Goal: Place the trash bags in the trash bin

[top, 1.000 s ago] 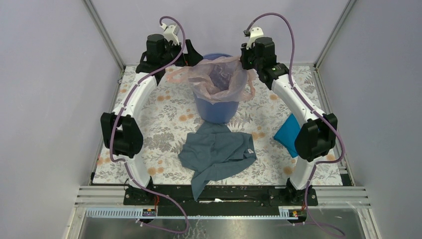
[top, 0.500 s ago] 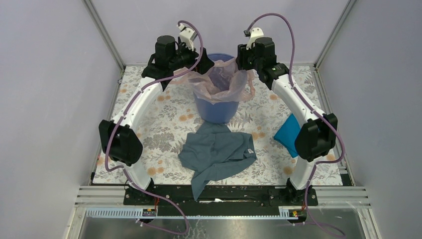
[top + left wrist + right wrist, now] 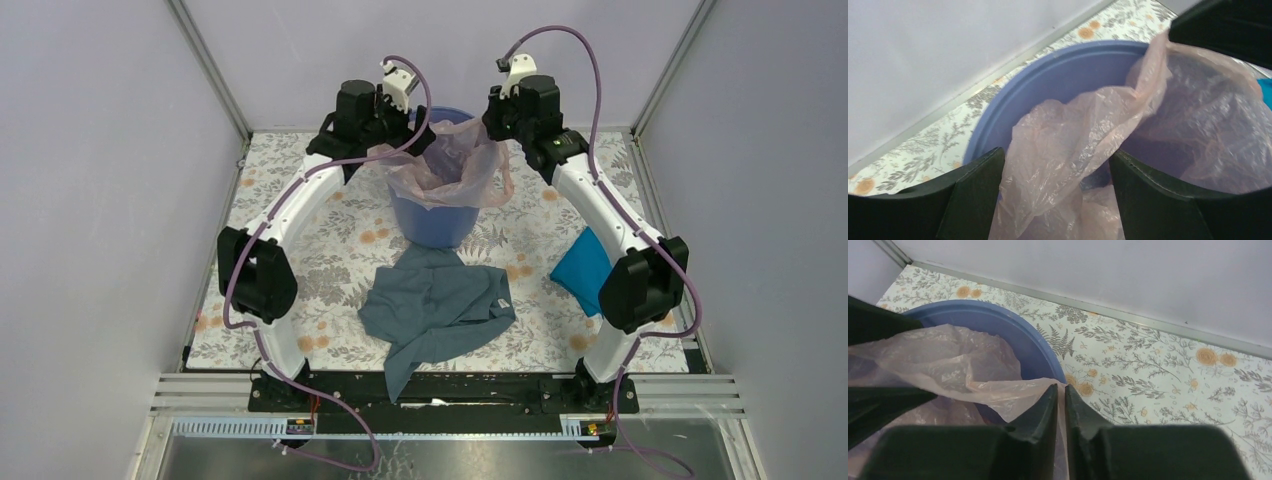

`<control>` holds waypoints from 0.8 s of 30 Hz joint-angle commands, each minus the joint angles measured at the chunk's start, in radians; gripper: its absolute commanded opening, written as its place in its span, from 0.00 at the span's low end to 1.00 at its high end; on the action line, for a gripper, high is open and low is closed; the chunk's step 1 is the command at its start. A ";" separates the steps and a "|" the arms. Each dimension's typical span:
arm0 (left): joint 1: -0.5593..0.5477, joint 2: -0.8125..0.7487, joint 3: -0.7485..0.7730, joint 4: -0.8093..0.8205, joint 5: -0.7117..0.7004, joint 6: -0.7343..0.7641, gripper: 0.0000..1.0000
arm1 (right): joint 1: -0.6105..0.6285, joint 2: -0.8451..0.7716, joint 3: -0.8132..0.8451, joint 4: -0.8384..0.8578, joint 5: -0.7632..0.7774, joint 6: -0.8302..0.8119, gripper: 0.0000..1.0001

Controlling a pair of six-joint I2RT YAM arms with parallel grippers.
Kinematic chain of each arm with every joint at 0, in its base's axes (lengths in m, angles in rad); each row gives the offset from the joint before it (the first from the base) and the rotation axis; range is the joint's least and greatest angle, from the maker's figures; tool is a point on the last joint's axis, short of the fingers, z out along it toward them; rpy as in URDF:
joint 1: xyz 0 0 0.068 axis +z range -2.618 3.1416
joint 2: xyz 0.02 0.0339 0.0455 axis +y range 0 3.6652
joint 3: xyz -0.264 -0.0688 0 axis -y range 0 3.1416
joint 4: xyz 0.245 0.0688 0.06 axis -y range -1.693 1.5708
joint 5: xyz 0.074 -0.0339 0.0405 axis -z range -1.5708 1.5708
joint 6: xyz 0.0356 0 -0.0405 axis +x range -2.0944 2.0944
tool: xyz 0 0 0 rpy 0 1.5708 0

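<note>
The pale pink trash bag hangs crumpled over and into the round blue trash bin at the back middle of the table. My left gripper is at the bin's left rim, open, with a fold of the bag loose between its wide-apart fingers above the bin. My right gripper is at the bin's right rim, shut on the bag's edge; its fingertips pinch the film just outside the bin.
A grey-blue garment lies in front of the bin. A turquoise cloth lies by the right arm's elbow. The back wall stands close behind the bin.
My left arm has swung right, from the back left to the bin's left rim. The bag's left flap has come in over the bin. The right gripper has barely moved.
</note>
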 commanded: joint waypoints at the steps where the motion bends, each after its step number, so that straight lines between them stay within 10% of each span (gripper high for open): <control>1: -0.002 -0.009 0.030 0.125 -0.146 -0.013 0.76 | -0.005 0.006 0.058 0.046 -0.042 0.025 0.10; 14: 0.004 0.078 0.121 0.159 -0.253 -0.041 0.25 | -0.040 0.142 0.188 0.069 -0.077 0.075 0.00; 24: 0.042 0.186 0.243 0.118 -0.278 -0.155 0.07 | -0.065 0.274 0.295 0.079 -0.125 0.114 0.00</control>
